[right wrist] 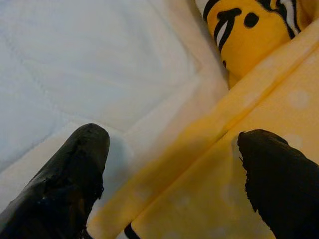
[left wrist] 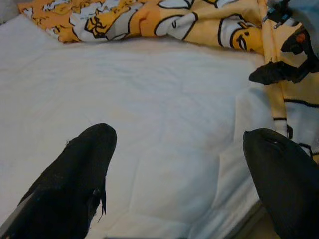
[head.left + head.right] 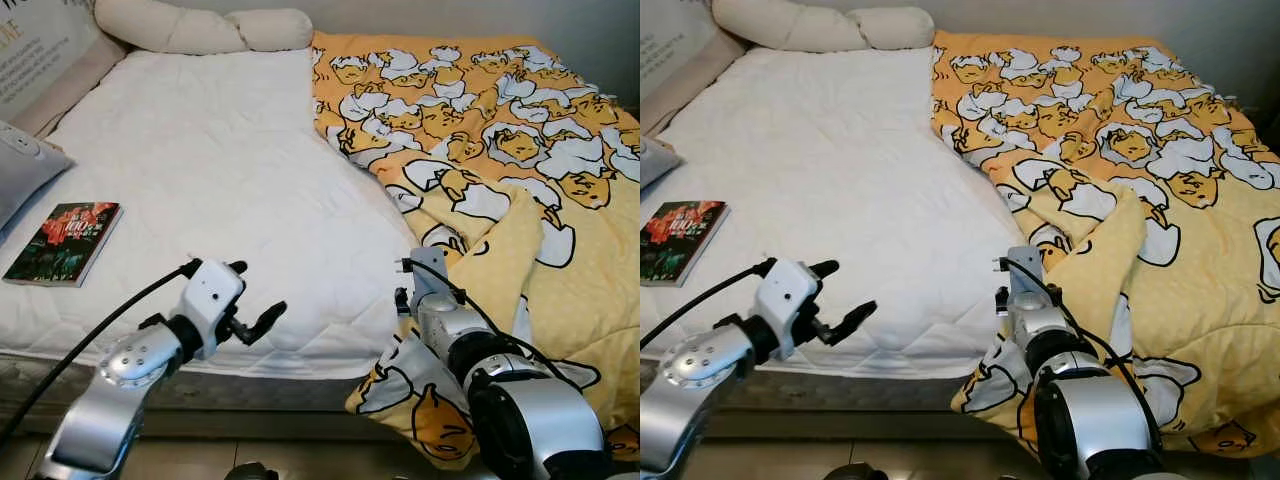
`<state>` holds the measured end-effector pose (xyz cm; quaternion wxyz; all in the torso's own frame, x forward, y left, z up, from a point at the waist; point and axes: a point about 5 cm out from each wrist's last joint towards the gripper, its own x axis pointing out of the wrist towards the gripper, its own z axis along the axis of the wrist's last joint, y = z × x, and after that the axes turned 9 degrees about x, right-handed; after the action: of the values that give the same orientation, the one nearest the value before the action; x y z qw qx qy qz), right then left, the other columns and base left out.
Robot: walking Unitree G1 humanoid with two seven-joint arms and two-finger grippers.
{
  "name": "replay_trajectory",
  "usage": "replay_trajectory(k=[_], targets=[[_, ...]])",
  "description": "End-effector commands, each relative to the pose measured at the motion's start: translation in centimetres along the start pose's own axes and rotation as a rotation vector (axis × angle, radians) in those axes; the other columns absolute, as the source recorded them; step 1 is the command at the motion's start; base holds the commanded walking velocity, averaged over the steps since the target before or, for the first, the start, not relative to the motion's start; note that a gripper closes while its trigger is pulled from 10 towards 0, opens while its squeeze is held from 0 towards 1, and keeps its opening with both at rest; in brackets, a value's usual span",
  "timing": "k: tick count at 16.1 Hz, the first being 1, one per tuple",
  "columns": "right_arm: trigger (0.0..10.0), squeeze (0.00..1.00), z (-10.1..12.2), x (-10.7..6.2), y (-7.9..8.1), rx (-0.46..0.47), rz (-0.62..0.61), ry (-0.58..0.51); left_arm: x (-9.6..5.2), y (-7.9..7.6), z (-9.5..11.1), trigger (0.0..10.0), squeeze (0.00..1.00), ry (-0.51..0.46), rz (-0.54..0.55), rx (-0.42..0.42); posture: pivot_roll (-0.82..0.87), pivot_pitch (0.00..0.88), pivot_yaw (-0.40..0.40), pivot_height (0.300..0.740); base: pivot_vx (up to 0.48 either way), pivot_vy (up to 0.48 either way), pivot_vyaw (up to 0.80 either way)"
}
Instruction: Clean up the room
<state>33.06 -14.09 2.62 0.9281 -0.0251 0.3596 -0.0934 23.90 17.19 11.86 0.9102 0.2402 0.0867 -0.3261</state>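
the tidying looks barely begun: the yellow cartoon-print blanket (image 3: 500, 170) lies rumpled over the right half of the bed (image 3: 220, 170), one corner folded back on itself at centre right and its lower edge spilling over the mattress front at the lower right of the frame, so the white quilted surface is bare across the left and middle. a book (image 3: 64, 243) with a dark red cover lies flat at the left edge of the bed, near a grey cushion (image 3: 20, 165), and long cream pillows (image 3: 200, 28) run along the top. the left gripper (image 3: 245, 300) hovers at the lower left over the front edge of the mattress, its fingers spread wide and holding nothing. the right gripper (image 1: 172, 164) sits at lower centre right above the blanket's hem, fingers also wide apart with the fabric between them but not pinched. by my judgement, spreading the blanket and putting away the book remain. no containers are in sight.
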Motion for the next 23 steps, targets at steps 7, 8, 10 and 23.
replay_trajectory(k=[7, 8, 10, 23], targets=[[2.6, 0.0, -1.6, 0.0, 0.1, 0.052, -0.043, 0.047, -0.3, -0.7, 0.7, 10.0, 0.05, -0.008, -0.032, -0.028, 0.09, 0.052, -0.021, 0.74, 0.0, 0.0, 0.0], [0.9, 0.0, -1.8, 0.0, 0.1, 0.087, -0.035, 0.06, -0.5, -0.8, 0.7, 10.0, 0.05, -0.002, -0.04, -0.027, 0.09, 0.067, -0.021, 0.74, 0.0, 0.0, 0.0], [0.0, 0.0, -2.4, 0.1, -0.2, 0.129, -0.037, 0.089, -0.8, -0.9, 0.6, 10.0, 0.05, 0.011, -0.052, -0.02, 0.1, 0.09, -0.021, 0.74, 0.0, 0.0, 0.0], [0.0, 0.0, -3.5, 0.3, -1.4, 0.228, 0.015, 0.115, -1.8, -1.1, 0.6, 10.0, 0.05, 0.043, -0.092, -0.018, 0.12, 0.112, -0.014, 0.74, 0.0, 0.0, 0.0]])
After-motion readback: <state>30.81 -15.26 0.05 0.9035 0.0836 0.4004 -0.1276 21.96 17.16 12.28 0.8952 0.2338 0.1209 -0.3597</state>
